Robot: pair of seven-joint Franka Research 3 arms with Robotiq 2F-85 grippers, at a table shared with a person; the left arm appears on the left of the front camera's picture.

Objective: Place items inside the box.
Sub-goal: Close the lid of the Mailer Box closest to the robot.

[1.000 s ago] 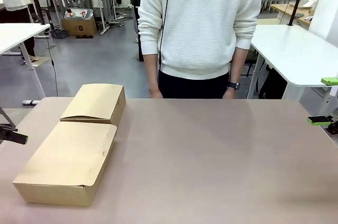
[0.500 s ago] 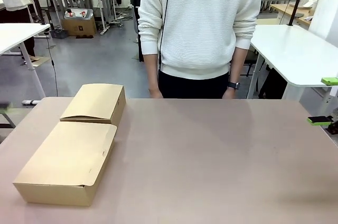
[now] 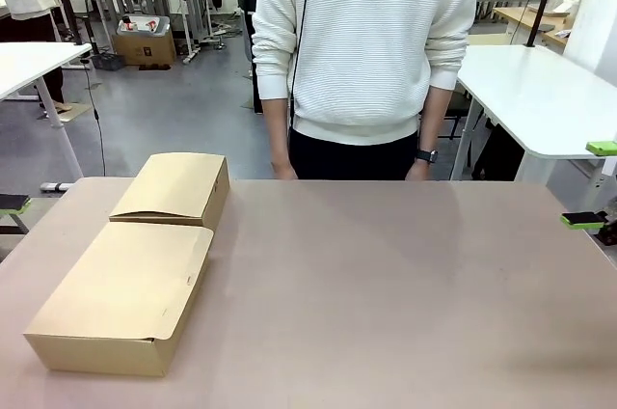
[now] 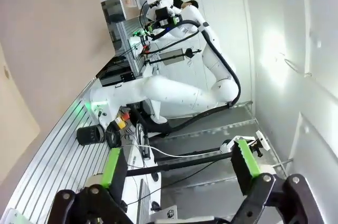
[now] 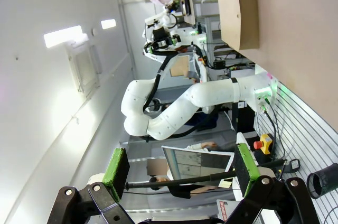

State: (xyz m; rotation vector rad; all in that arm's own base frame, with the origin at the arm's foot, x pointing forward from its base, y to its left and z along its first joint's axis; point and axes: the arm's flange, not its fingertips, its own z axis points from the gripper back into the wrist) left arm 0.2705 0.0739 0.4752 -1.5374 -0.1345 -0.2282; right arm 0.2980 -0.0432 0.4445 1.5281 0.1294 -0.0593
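The long shallow brown box (image 3: 125,298) lies on the left of the table with its flap lid down; the right wrist view shows it at the top as the box (image 5: 240,12). No pouch, stapler, marker or knife is in view. A green pad (image 3: 13,203) of my left gripper peeks in at the left edge, off the table. My right gripper (image 3: 594,184) hangs open beyond the right edge. In their own wrist views, the left gripper (image 4: 179,163) and the right gripper (image 5: 180,167) both stand open with nothing between the pads.
A smaller, squarer cardboard box (image 3: 178,187) sits just behind the long one, also closed. A person in a white sweater (image 3: 366,42) stands at the far edge, hands (image 3: 282,171) down by the table (image 3: 386,293). White tables flank both sides.
My left gripper's tip at the left edge has risen and pulled outward: a dark finger a second ago, a green pad higher up now. The right gripper, boxes and person are still.
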